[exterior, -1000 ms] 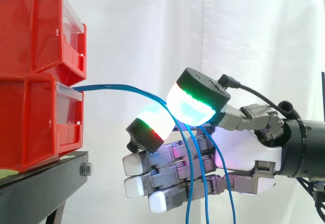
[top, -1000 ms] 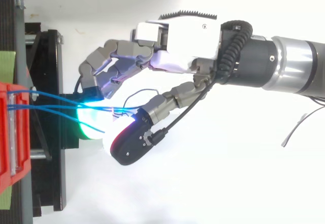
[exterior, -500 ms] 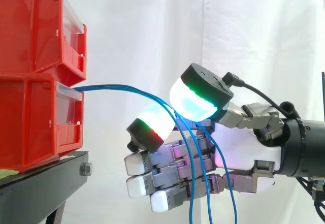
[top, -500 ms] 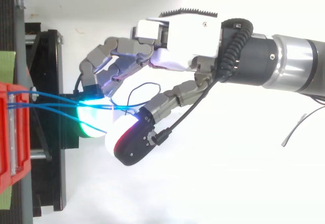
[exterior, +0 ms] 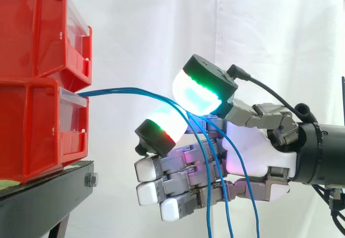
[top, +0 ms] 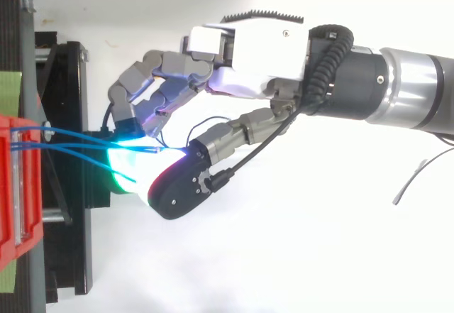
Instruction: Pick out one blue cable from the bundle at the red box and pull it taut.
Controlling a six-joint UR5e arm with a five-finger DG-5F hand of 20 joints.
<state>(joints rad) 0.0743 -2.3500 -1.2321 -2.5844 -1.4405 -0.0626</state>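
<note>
Three thin blue cables (exterior: 135, 92) leave the lower red box (exterior: 38, 130), arc to the right and hang down across my hand (exterior: 253, 151). From above, the cables (top: 71, 143) run from the red box (top: 18, 185) and meet between the pads. The thumb pad (exterior: 197, 89) glows cyan and green just above a curled finger pad (exterior: 161, 127), and the strands pass between the two. Lower fingers (exterior: 148, 168) with white pads lie curled behind the hanging strands. The hand (top: 255, 50) is shut on the cables.
A second red bin (exterior: 38, 27) is stacked on the lower one, both on a black stand (exterior: 48, 195) at the left. A white curtain hangs behind. In the top view a thin grey wire (top: 411, 182) lies at the right.
The thumb pad has risen and swung left toward the finger pad, closing the gap around the cables. The hanging strands have shifted slightly right.
</note>
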